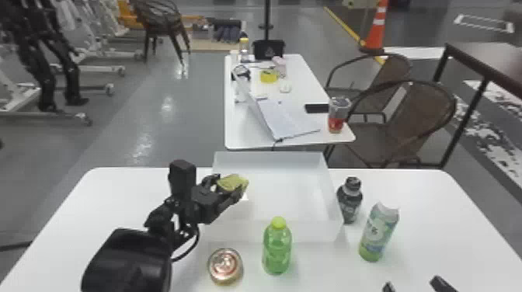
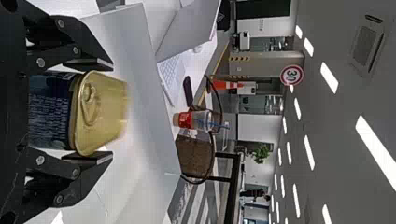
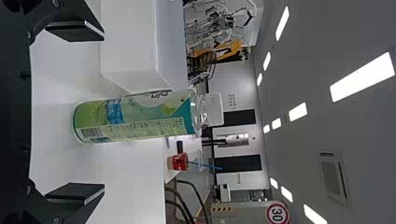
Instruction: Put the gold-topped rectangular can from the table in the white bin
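The gold-topped can (image 1: pixel 232 182) is held by my left gripper (image 1: pixel 230 191) at the left side of the white bin (image 1: pixel 270 158), over its inside. In the left wrist view, the can (image 2: pixel 100 112), with its gold lid and dark blue side, is between the fingers of my left gripper (image 2: pixel 105 111), one on each side. My right gripper (image 1: pixel 414 286) is at the bottom right edge of the head view. Its fingers are wide apart in the right wrist view, where the right gripper (image 3: pixel 95 112) has a green-labelled bottle (image 3: pixel 135 116) standing beyond it, untouched.
A green bottle (image 1: pixel 277 248) and a round-topped can (image 1: pixel 225 266) stand before the bin. To its right are a dark bottle (image 1: pixel 349 202) and the green-labelled bottle (image 1: pixel 378 233). A second table (image 1: pixel 244 136) with a laptop stands behind.
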Tool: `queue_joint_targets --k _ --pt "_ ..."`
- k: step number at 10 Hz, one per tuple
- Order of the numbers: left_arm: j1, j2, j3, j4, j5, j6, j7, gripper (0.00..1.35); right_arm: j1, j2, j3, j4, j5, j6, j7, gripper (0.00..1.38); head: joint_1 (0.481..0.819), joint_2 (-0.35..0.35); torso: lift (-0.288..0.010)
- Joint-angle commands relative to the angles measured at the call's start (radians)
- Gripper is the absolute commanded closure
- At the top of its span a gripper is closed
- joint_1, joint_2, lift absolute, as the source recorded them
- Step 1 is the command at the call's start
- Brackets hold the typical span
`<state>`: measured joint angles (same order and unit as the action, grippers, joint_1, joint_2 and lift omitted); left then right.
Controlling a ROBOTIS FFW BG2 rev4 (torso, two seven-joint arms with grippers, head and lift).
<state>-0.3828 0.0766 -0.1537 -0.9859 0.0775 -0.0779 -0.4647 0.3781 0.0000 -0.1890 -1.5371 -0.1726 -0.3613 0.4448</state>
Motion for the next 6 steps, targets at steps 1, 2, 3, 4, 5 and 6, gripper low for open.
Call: queue_joint_targets --k 1,2,3,4,5,6 --pt "0.001 -0.015 0.013 0.004 -0.022 -0.008 0.000 0.08 -0.001 0.001 -0.001 0.000 -0.001 0.001 0.000 0.15 0.549 0.000 -0.100" --pt "0.001 -0.017 0.011 0.004 -0.022 -0.030 0.000 0.10 0.001 0.001 -0.001 0.002 -0.001 0.001 0.002 0.15 0.549 0.000 -0.100" --pt "0.007 -0.015 0.014 0.003 -0.012 -0.051 0.000 0.15 0.001 0.001 -0.001 0.002 -0.002 0.001 0.003 0.15 0.549 0.000 -0.100" --pt "0.022 -0.012 0.020 -0.013 0.007 -0.069 0.000 0.16 0.001 0.001 -0.001 0.000 -0.002 0.001 0.003 0.15 0.549 0.000 -0.100" --pt "0.064 -0.006 0.037 -0.080 0.008 -0.065 0.006 0.16 0.001 0.001 -0.001 0.002 -0.002 0.002 0.003 0.15 0.549 0.000 -0.100" --pt "0.133 -0.008 0.069 -0.180 0.001 -0.053 0.026 0.16 0.002 0.001 -0.001 0.000 -0.002 0.004 0.003 0.15 0.549 0.000 -0.100"
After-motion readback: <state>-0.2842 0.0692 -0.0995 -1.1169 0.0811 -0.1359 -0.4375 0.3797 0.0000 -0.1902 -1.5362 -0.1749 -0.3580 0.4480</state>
